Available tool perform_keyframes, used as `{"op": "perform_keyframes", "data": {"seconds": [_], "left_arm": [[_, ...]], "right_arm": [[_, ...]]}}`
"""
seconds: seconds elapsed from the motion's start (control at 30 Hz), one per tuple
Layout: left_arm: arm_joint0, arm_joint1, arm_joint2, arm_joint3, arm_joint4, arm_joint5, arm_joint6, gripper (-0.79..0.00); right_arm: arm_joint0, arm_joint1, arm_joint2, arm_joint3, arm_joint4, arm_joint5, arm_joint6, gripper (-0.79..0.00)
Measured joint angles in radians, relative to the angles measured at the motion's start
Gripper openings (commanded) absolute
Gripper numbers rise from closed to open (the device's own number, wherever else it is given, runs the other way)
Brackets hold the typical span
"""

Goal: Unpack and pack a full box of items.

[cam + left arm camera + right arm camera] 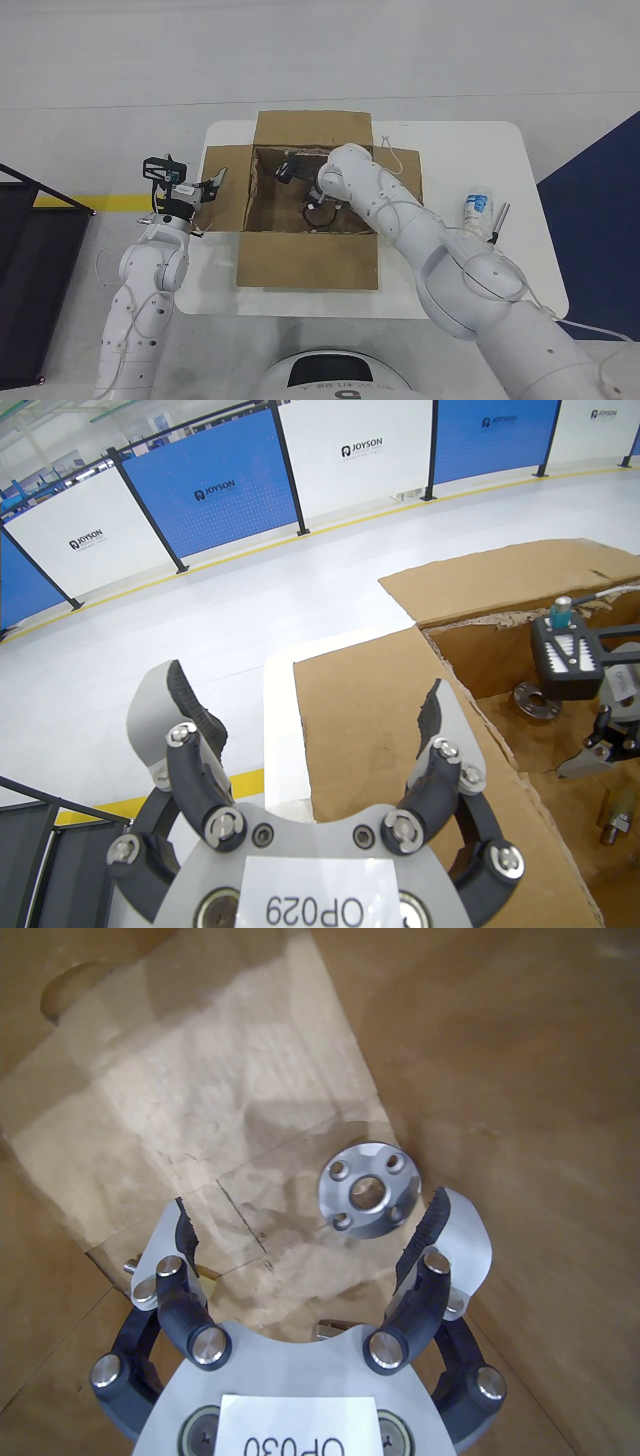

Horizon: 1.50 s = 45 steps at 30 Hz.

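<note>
I am hovering my right end effector (310, 1207), spread, close over the metal disc (370, 1190) lying flat on the box (500, 1053) floor. It is looking heavy, stiff and slick, so I am favouring a pinch across its rim. My left end effector (305, 685) is hanging spread outside.

White table (470, 150), yellow floor line (100, 202), blue-white fence panels (225, 490)
</note>
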Motion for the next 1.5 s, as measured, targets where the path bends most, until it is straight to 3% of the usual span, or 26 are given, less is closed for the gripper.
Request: {"op": "perform_keyframes", "data": {"seconds": [0.3,0.53,0.73,0.9,1.1,1.3,1.5], "left_arm": [[0.0,0.0,0.0,0.0,0.0,0.0,0.0,0.0],[0.0,0.0,0.0,0.0,0.0,0.0,0.0,0.0],[0.0,0.0,0.0,0.0,0.0,0.0,0.0,0.0],[0.0,0.0,0.0,0.0,0.0,0.0,0.0,0.0],[0.0,0.0,0.0,0.0,0.0,0.0,0.0,0.0],[0.0,0.0,0.0,0.0,0.0,0.0,0.0,0.0],[0.0,0.0,0.0,0.0,0.0,0.0,0.0,0.0]], "right_arm": [[-0.001,0.034,0.064,-0.037,0.114,-0.242,0.049,0.0],[-0.05,0.067,0.087,-0.171,0.203,-0.326,0.271,0.0],[-0.111,0.13,-0.013,-0.365,0.292,-0.348,0.254,0.0],[-0.083,0.217,-0.141,-0.516,0.43,-0.306,0.296,0.0],[-0.057,0.307,-0.182,-0.645,0.509,-0.188,0.414,0.0],[-0.062,0.333,-0.198,-0.674,0.463,-0.166,0.435,0.0],[-0.063,0.318,-0.207,-0.631,0.388,-0.164,0.366,0.0]]}}
